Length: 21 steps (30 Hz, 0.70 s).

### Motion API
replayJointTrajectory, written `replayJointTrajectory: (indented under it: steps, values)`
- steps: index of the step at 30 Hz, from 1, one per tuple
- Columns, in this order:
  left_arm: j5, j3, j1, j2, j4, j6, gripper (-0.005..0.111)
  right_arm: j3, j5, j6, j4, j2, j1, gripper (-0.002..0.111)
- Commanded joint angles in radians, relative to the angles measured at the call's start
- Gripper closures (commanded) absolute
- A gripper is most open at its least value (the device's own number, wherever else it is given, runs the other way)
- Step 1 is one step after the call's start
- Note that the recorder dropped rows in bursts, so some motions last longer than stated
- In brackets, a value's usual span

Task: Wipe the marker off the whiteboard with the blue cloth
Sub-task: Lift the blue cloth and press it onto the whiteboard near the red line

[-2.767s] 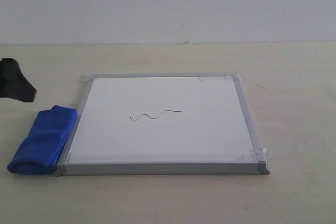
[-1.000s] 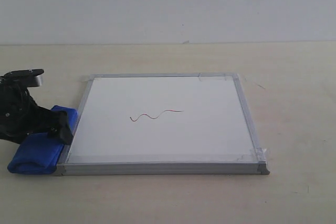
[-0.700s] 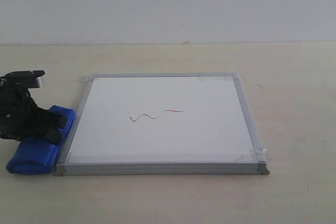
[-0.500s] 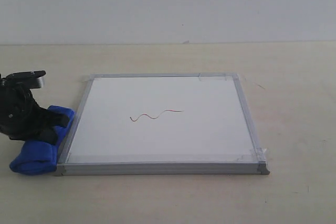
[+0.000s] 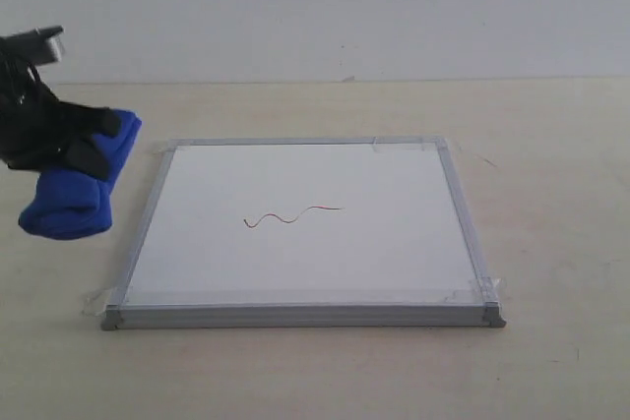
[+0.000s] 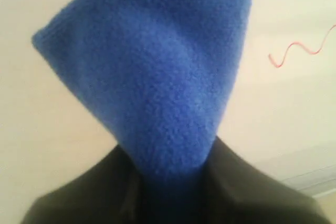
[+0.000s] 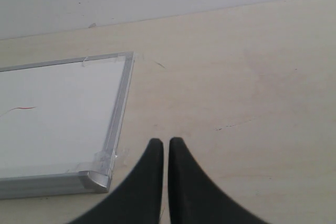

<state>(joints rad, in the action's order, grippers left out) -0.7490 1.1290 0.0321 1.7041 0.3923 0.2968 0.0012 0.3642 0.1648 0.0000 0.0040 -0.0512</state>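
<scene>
The whiteboard (image 5: 305,233) lies flat on the table, silver-framed, with the reddish-brown marker squiggle (image 5: 293,213) near its middle. My left gripper (image 5: 84,145) is shut on the blue cloth (image 5: 74,189) and holds it in the air to the left of the board's far left corner. In the left wrist view the cloth (image 6: 157,72) fills most of the frame, pinched between the dark fingers (image 6: 247,182), and the marker squiggle (image 6: 302,51) shows beside it. My right gripper (image 7: 166,142) is shut and empty over bare table, beside the whiteboard's corner (image 7: 97,179); the exterior view does not show it.
The beige table (image 5: 551,145) extends around the board on all sides, with a white wall (image 5: 325,7) behind it. Clear tape bits (image 5: 489,285) stick out at the board's corners.
My left gripper came in from the left, closed on the blue cloth beside the board and has lifted it off the table. The right gripper is not seen earlier.
</scene>
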Motion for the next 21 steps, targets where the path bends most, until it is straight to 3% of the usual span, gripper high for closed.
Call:
replayJointTrajectory:
  steps: [1,10,14,21]
  values:
    - [0.005,0.022,0.024,-0.022,0.019,0.069,0.102,-0.001,-0.003,-0.006,0.0,-0.004,0.002,0.108]
    - [0.193,0.022,0.207,0.153,0.056,0.244,0.102,-0.001,-0.003,-0.006,0.0,-0.004,0.002,0.108]
    - [0.269,0.024,0.234,0.247,0.06,0.244,0.102,-0.001,-0.003,-0.006,0.0,-0.004,0.002,0.108]
    - [0.147,0.109,0.247,0.38,0.063,0.189,0.102,-0.001,-0.003,-0.006,0.0,-0.004,0.002,0.108]
